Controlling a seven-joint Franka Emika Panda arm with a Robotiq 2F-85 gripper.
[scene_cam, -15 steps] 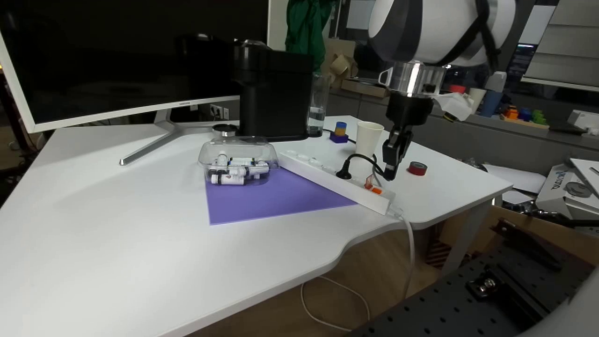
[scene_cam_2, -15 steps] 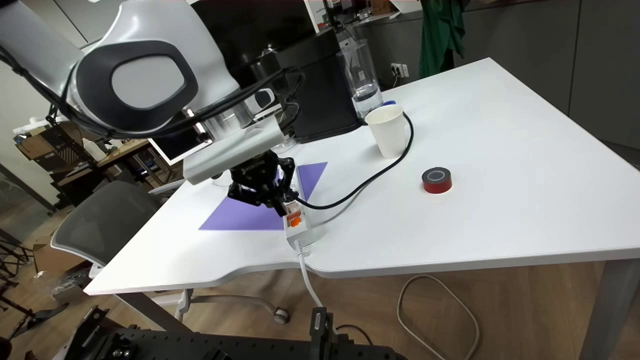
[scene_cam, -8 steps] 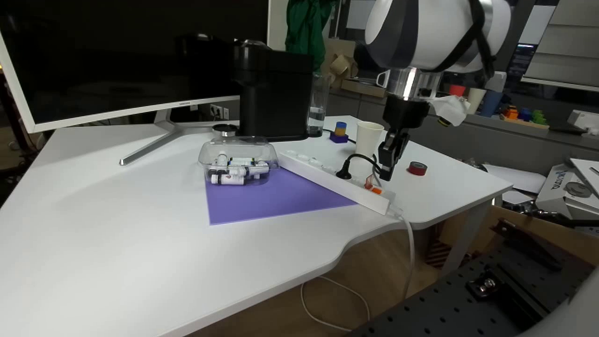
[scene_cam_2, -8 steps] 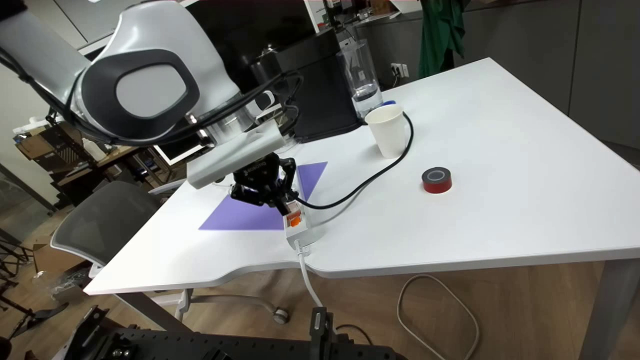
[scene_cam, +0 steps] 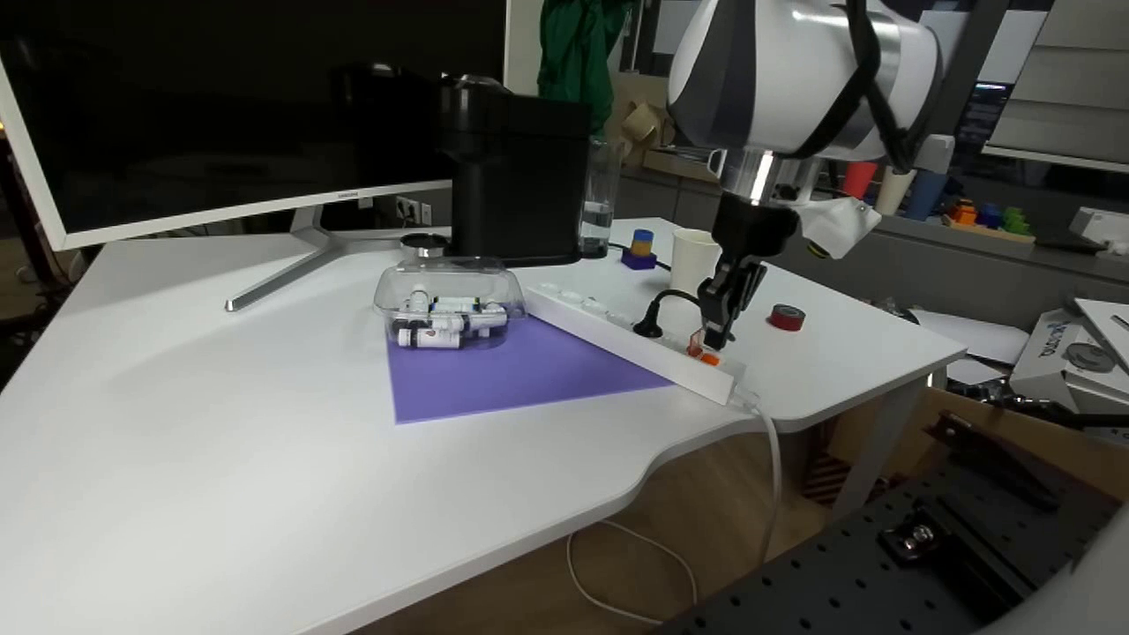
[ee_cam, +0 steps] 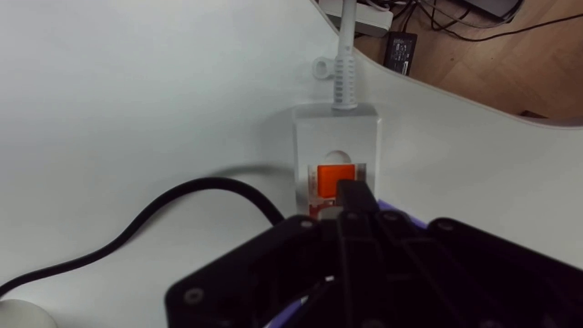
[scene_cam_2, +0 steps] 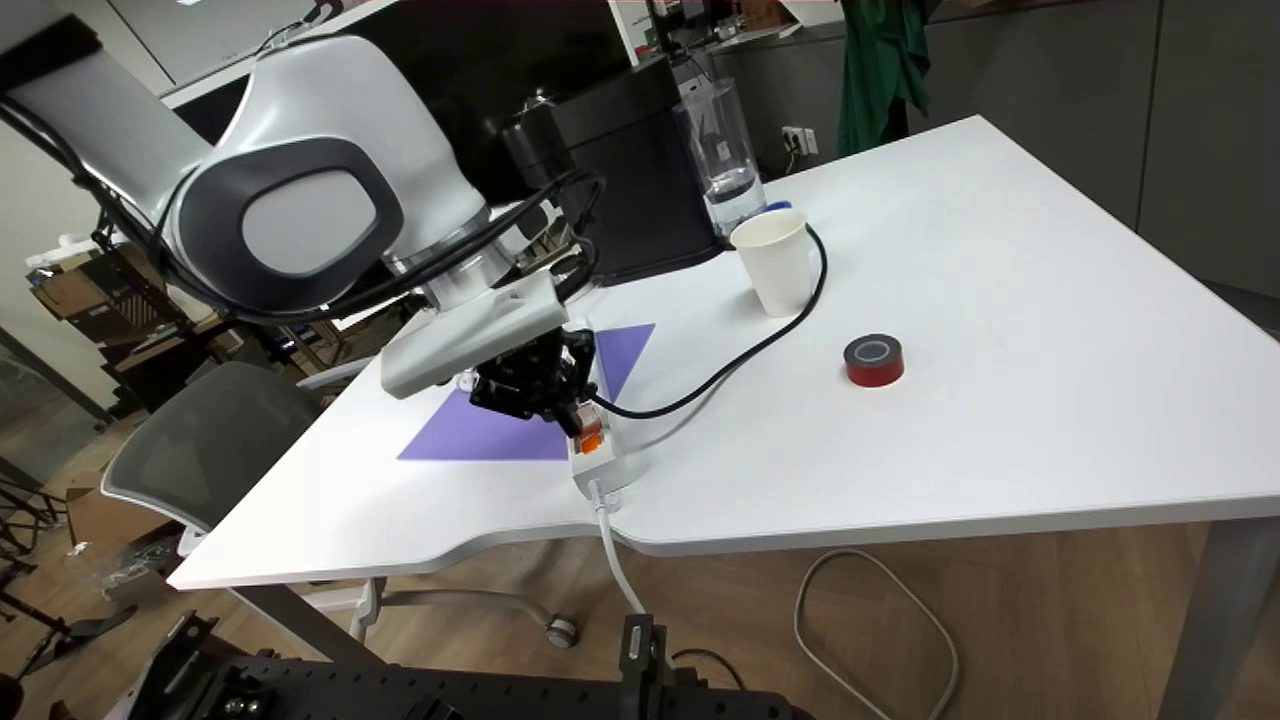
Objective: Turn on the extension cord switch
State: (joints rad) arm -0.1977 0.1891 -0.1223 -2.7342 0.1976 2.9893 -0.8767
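The white extension cord strip (scene_cam: 609, 339) lies on the table, partly over a purple sheet. Its near end also shows in an exterior view (scene_cam_2: 600, 472) and in the wrist view (ee_cam: 337, 132). The orange switch (ee_cam: 332, 175) sits near its cable end and shows in both exterior views (scene_cam: 709, 359) (scene_cam_2: 591, 443). A clear reddish flap (scene_cam: 695, 344) stands beside the switch. My gripper (ee_cam: 357, 193) is shut and empty. Its tips (scene_cam: 718, 342) (scene_cam_2: 572, 428) are right over the switch and hide its lower right corner in the wrist view. Whether they touch it I cannot tell.
A black plug (scene_cam: 648, 326) and its black cable (scene_cam_2: 720, 375) are in the strip close to my gripper. A white paper cup (scene_cam_2: 775, 262) and red tape roll (scene_cam_2: 873, 360) stand nearby. A clear box of bottles (scene_cam: 450, 309) sits on the purple sheet (scene_cam: 494, 379).
My gripper has moved down and toward the strip, its tips now over the orange switch. The strip and other objects have not moved.
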